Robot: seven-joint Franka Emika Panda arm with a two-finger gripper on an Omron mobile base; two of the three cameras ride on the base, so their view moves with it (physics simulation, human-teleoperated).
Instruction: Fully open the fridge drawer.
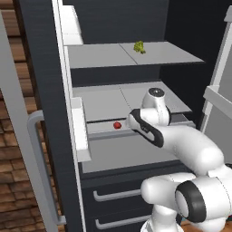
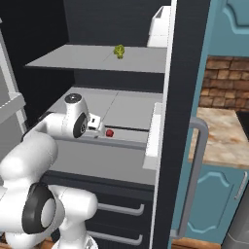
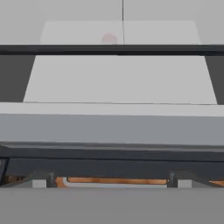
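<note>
**Fridge drawer: handling properties and grip location**

The fridge drawer (image 1: 131,152) sits in the open fridge below the lower shelf (image 1: 108,102) and above 2 dark drawers with silver bar handles (image 1: 115,195). It appears partly pulled out: its open top and the light interior floor (image 3: 118,78) show in the hand view, with the flat grey front (image 3: 109,127) across the middle of that view.

Handling, as judged from its form: a rigid box on slides, stiff and smooth, likely to move straight outward with moderate, even resistance. The front carries no bar handle, so the top edge of the front panel is the probable hold point, hooked from inside and pulled level. A smooth face offers little friction; slippage is a risk.

The gripper (image 2: 99,127) rests at the top edge of the drawer, near its middle. The jaws are apart.

Contents:
- A small red item (image 1: 117,125) lies at the drawer's rear opening.
- The upper shelf (image 1: 104,54) holds 1 small green item (image 1: 139,46).
</note>
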